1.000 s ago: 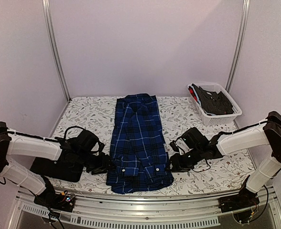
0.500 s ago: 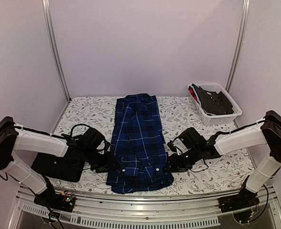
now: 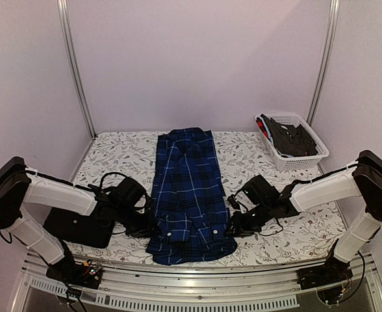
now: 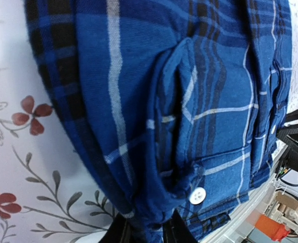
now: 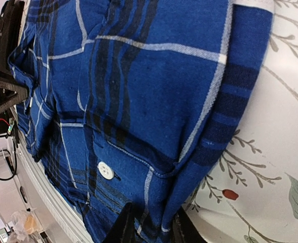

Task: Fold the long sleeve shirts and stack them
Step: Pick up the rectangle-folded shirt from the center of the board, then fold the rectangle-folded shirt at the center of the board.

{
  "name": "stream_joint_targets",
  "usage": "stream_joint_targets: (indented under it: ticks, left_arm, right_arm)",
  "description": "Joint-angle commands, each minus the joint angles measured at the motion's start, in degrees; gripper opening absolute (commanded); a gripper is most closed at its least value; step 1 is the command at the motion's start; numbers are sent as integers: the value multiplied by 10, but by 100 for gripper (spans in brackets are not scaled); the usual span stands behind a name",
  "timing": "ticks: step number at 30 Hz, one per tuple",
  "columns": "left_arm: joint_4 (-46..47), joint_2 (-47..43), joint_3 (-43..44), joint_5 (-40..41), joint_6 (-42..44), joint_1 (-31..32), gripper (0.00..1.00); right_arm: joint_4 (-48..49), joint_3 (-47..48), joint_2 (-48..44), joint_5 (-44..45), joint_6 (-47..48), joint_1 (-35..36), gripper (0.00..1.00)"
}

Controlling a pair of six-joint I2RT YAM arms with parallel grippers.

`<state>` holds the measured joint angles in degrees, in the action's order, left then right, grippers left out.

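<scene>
The blue plaid shirt [image 3: 188, 188] lies folded into a long strip down the middle of the table, collar at the far end. My left gripper [image 3: 150, 227] is at its near left edge. In the left wrist view that gripper [image 4: 148, 232] is shut on a bunched fold of plaid cloth [image 4: 154, 152] beside a white button [image 4: 197, 195]. My right gripper [image 3: 229, 226] is at the near right edge. In the right wrist view it [image 5: 151, 229] is shut on the folded edge of the plaid cloth [image 5: 154, 101]. A folded black shirt [image 3: 74, 229] lies under my left arm.
A white lattice basket [image 3: 310, 158] with dark clothes stands at the back right corner. The table has a floral cloth [image 3: 119, 156]. Its metal front rail [image 3: 191, 286] runs close to the shirt's hem. Walls and upright posts close in the back and sides.
Both grippers have slid inward to the plaid shirt's near side edges and closed on the cloth. The hem has shifted slightly toward the front rail.
</scene>
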<state>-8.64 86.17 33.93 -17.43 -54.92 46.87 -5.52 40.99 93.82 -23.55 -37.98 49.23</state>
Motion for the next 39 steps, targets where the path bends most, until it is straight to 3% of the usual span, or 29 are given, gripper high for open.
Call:
stream_joint_targets:
  ticks: [1, 6, 9, 19, 26, 39]
  left_arm:
    - [-55, 11, -23, -15, -5, 11, 14]
    - [-55, -1, -18, -25, 0, 7, 2]
    - [-65, -13, -10, -32, 7, 1, 0]
    - [-92, -58, 31, -74, 41, -67, 0]
    - [-87, -24, 94, -124, 84, -138, 0]
    - [-64, -1, 107, -161, 76, -159, 0]
  right_arm:
    - [-15, 9, 9, -4, -5, 6, 17]
    - [-17, 18, -2, -4, -8, 6, 5]
    - [-25, 29, -15, 1, -11, 6, 0]
    - [-44, 90, -41, -2, -11, -11, 0]
    - [-32, 165, -6, -35, -3, -55, 0]
    - [0, 207, 44, -39, -13, -75, 0]
